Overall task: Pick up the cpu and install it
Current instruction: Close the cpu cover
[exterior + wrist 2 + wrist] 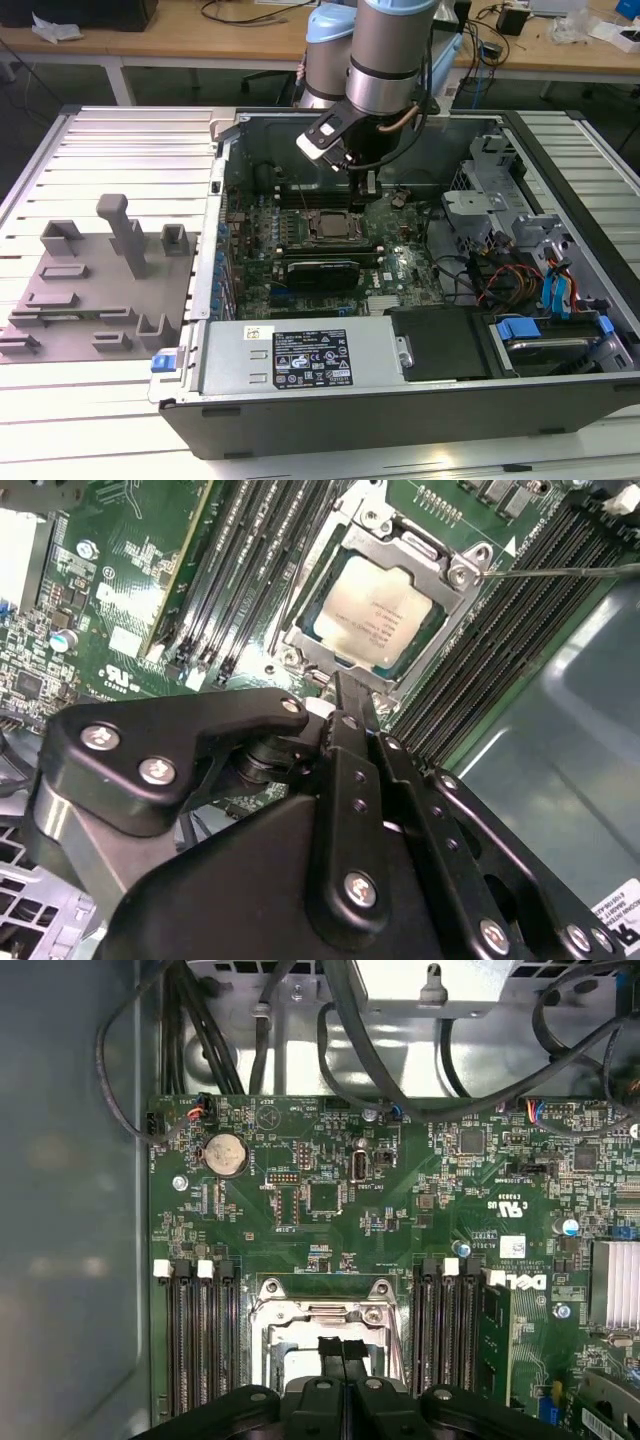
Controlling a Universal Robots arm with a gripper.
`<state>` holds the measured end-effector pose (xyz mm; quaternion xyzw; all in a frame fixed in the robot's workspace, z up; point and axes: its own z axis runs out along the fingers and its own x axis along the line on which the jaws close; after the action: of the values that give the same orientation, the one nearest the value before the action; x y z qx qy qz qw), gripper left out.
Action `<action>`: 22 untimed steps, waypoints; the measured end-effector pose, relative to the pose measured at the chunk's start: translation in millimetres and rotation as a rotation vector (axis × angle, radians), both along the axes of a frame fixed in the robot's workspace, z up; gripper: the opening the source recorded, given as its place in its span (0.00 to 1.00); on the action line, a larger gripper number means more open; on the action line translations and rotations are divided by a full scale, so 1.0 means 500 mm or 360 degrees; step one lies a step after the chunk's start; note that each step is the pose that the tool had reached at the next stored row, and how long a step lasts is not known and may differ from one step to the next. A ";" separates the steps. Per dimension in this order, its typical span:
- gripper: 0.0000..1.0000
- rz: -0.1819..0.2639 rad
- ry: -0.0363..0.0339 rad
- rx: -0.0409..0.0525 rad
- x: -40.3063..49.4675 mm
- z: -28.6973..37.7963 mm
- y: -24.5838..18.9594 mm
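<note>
The cpu (pixel 375 610), a pale silvery square chip, lies flat inside the metal socket frame (pixel 460 575) on the green motherboard (pixel 330 1200). In the exterior view the socket (pixel 330 225) sits mid-board inside the open computer case. My gripper (pixel 368 185) hangs just above the board, a little to the exterior view's right of the socket. Both wrist views show its two slim black fingers pressed together, with the tips (pixel 345 685) at the socket's edge. Nothing is held between the fingers (pixel 331 1352), and the gripper (pixel 342 1345) partly hides the socket frame (pixel 325 1312).
Black memory slots (pixel 195 1340) flank the socket on both sides. A graphics card (pixel 320 270) and a power supply (pixel 300 358) lie toward the case front. Drive bays and cables (pixel 530 270) fill the exterior view's right. Grey plastic blocks (pixel 100 270) stand outside on the left.
</note>
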<state>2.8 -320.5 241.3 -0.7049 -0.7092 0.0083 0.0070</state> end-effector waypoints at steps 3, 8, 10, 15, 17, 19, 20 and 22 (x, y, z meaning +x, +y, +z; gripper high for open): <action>0.11 0.0000 0.0000 0.0000 0.000 0.000 0.0000; 0.11 0.0165 0.0000 0.0000 -0.027 -0.008 -0.0055; 0.11 0.0223 0.0000 0.0000 -0.027 -0.008 -0.0054; 0.11 0.0368 0.0000 0.0000 -0.027 -0.008 -0.0055; 0.11 0.0425 0.0000 0.0000 -0.027 -0.008 -0.0055; 0.11 0.0492 0.0000 0.0000 -0.027 -0.008 -0.0055; 0.11 0.0523 0.0000 0.0000 -0.027 -0.008 -0.0055; 0.11 0.0587 0.0000 0.0000 -0.027 -0.008 -0.0054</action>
<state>-10.6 -323.2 237.2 -0.5629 -0.8265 0.0094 0.0053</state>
